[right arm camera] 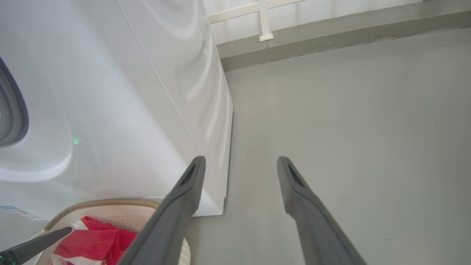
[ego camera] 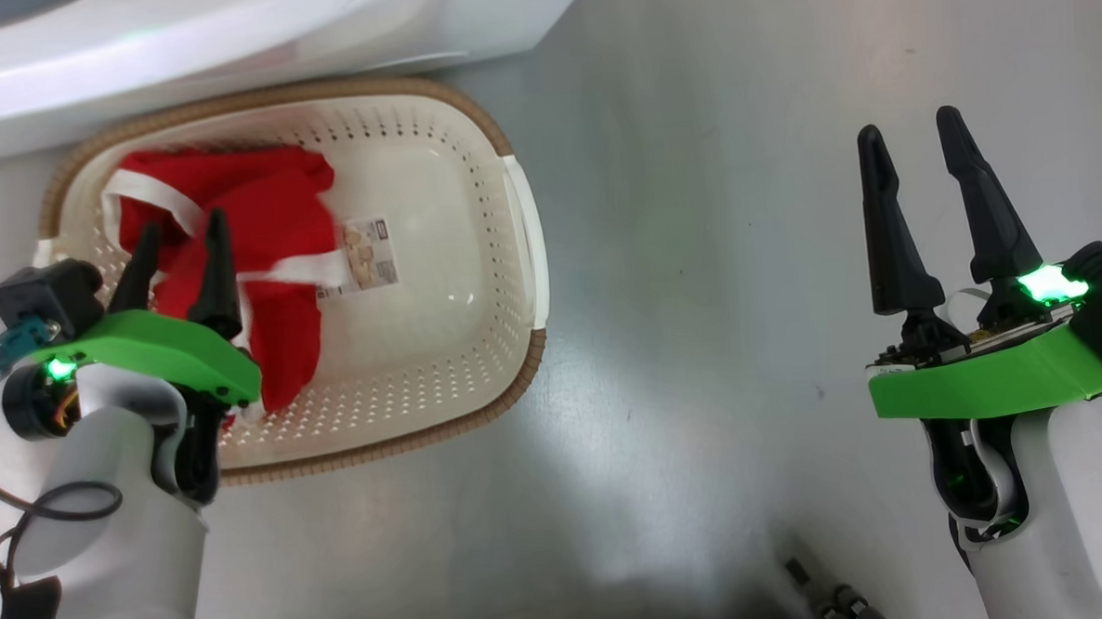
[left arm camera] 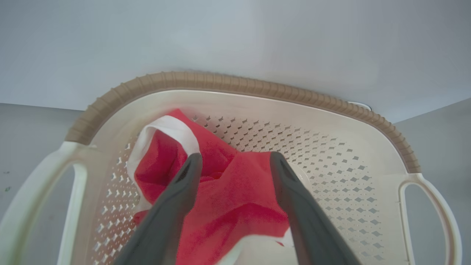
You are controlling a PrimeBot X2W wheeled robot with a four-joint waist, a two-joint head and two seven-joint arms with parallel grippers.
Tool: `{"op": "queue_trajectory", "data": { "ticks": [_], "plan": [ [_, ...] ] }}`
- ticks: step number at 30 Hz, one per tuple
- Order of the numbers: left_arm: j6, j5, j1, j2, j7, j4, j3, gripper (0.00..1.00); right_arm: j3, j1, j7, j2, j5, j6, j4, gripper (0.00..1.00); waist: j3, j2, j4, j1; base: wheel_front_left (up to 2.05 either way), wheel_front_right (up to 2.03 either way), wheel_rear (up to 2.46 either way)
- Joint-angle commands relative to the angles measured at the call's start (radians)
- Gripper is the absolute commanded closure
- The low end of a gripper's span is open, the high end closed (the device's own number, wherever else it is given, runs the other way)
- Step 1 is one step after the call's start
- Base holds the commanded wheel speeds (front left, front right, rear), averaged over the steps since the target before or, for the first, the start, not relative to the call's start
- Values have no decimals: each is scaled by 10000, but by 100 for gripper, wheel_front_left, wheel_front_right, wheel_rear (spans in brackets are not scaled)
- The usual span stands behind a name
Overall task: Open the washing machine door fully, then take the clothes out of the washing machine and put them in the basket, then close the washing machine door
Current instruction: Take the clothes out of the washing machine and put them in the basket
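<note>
Red clothes (ego camera: 259, 229) with white trim, bunched in the basket (ego camera: 517, 385), toward its end on the robot's left, partly draped over the sticker (ego camera: 370, 254) on the basket bottom. Cream perforated plastic, brown woven-look rim, white side handle (ego camera: 528, 245) on the right end. Basket standing on the grey floor (ego camera: 697, 247), far rim tucked against the base of the white washing machine (ego camera: 223, 45). Left pincer (ego camera: 184, 223) over the left end of the basket, fingers pointing down at the cloth. In left wrist view, both dark fingers spread apart, red fabric (left arm camera: 235, 198) lying between and beyond the tips, nothing clamped; cannot tell whether fingertips touch the cloth. Cloth edges blurred in head view. Right pincer (ego camera: 908, 124) well apart from the basket, out over bare floor on the right, fingers spread wide, holding nothing. In right wrist view, spread fingers aimed at floor beside the machine's front corner, white machine panel on the left, basket rim (right arm camera: 99, 203) and red cloth at lower left, one dark finger of the left pincer beside them. Green lights glowing on both wrists.
</note>
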Motion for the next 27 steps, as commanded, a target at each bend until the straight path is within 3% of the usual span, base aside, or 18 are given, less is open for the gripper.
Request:
{"op": "queue_trajectory", "data": {
  "ticks": [1,9,27],
  "plan": [
    [15,-98,509,313,-51,-231,235,0,128,219,-63,9,-156,65,-156,0,-231,0,70,0,0,0,0],
    [15,-69,1072,338,-51,-860,558,0,85,383,-63,9,-276,65,20,0,-912,0,189,0,0,0,0],
    [15,890,3506,-75,-51,-4198,1949,0,-4,1301,-63,9,-500,65,682,0,-3629,0,757,0,0,0,0]
  ]
}}
